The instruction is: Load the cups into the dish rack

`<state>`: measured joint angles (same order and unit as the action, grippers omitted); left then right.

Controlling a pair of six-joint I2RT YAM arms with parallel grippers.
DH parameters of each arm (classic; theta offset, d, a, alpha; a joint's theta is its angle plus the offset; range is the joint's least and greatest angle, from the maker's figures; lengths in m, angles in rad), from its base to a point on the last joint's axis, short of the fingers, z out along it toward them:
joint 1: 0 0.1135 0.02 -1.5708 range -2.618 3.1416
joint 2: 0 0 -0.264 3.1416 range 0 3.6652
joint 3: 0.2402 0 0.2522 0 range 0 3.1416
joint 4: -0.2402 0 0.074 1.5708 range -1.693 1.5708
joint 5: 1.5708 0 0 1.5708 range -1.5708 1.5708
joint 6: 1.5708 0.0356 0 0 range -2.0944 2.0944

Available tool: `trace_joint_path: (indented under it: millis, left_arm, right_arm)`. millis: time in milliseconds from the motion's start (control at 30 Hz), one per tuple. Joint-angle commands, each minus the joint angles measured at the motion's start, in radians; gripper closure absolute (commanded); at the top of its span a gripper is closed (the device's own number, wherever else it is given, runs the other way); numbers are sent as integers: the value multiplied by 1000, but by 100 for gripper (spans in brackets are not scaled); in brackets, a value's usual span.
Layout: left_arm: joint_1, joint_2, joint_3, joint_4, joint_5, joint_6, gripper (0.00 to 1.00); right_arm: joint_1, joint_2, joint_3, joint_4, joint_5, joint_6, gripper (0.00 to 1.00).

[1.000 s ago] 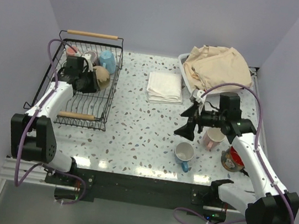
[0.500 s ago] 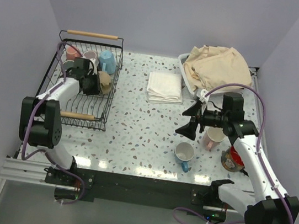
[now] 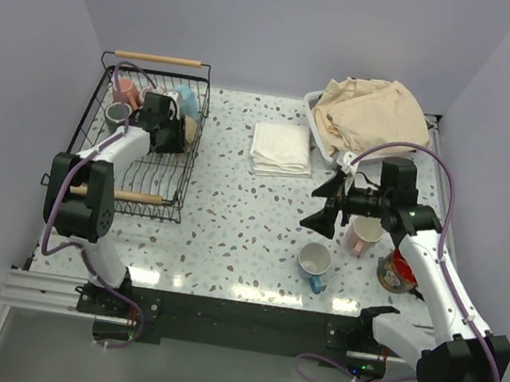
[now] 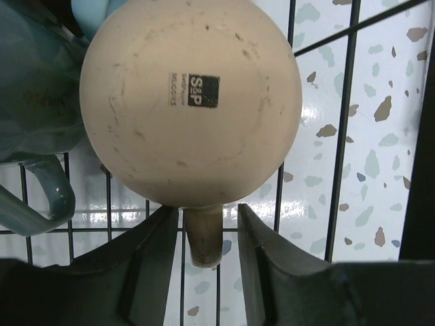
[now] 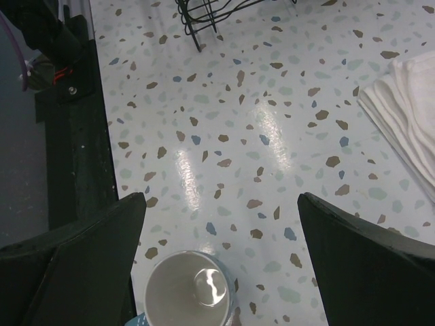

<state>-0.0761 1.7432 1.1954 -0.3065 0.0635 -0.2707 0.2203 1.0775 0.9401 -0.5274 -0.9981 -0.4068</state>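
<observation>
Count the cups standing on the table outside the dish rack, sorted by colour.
Pale pink cup: 1
White cup with blue handle: 1
Dark patterned cup with red inside: 1
Total: 3

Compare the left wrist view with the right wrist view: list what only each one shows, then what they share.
Left wrist only: an upturned tan mug, its handle between the open left gripper's fingers, and a grey-teal mug beside it. Right wrist only: a white mug standing mouth up near the wide-open right gripper, and a folded cloth. Both: rack wires and the speckled table.
</observation>
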Motion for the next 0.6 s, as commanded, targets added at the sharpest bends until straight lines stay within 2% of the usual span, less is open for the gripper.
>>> trace_joint_path:
  millis: [0,267,567]
  left_arm:
    - [-5,-48,43,50,-62,10,49]
    - [-4,-194,38,1,-96,57,41]
    - [9,-557,-126,20,-68,34,25]
  right_arm:
    - [-10,-19,-7,37,-34,8,1]
    - [-16,-19,-4,14,-13,-23,1]
    - [-64,-41,31,-89,165,-125,1]
